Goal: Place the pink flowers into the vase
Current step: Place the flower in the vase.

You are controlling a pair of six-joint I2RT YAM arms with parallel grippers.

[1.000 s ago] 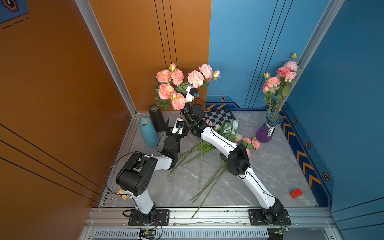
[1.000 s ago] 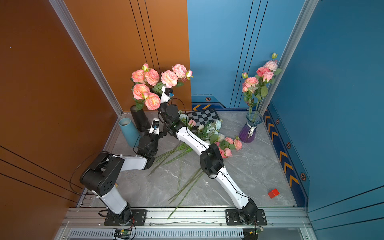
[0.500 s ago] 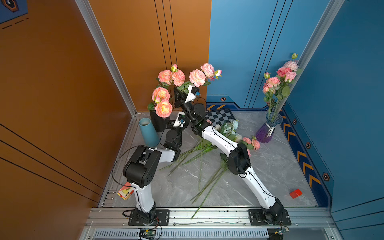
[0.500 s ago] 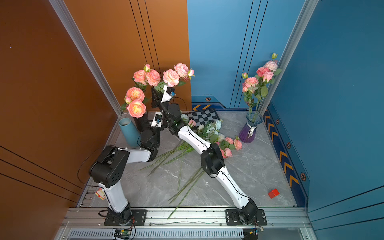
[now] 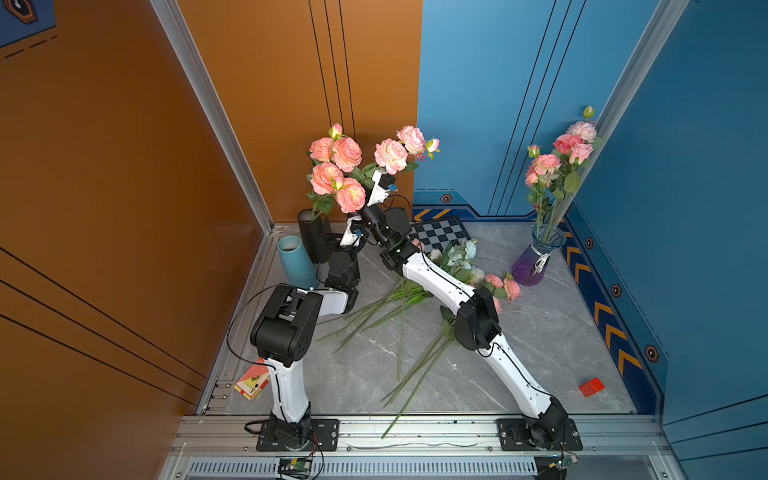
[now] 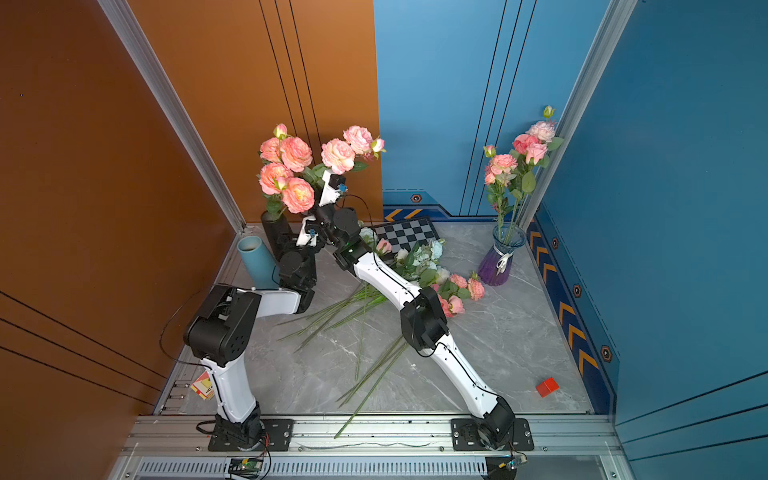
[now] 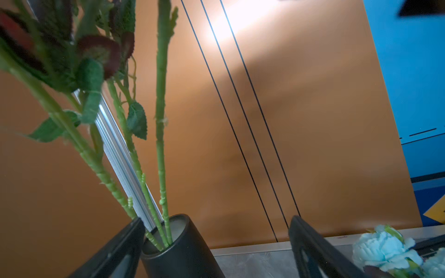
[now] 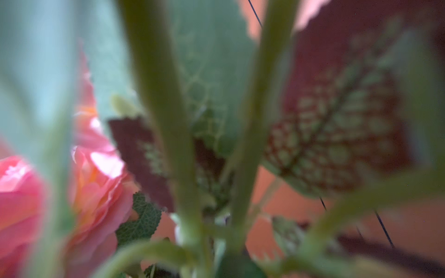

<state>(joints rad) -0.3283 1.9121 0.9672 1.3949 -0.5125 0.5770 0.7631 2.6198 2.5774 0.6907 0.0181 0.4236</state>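
Left wrist view shows the left tool spread wide, with the matte black cylindrical vase at the tabletop's far left corner showing between its black fingers; three knobbly green plastic stems of the ruffled fabric pink flowers stand in it. Half a second ago two blooms hung in front of the black vase's mouth; now they sit back with the bunch, the right tool pinching stems up among the leaves. More pink flowers lie mid-tabletop, partly under the right arm, beside pale blue sprays.

matt black vase, cloth-like pink flowers, marbled table
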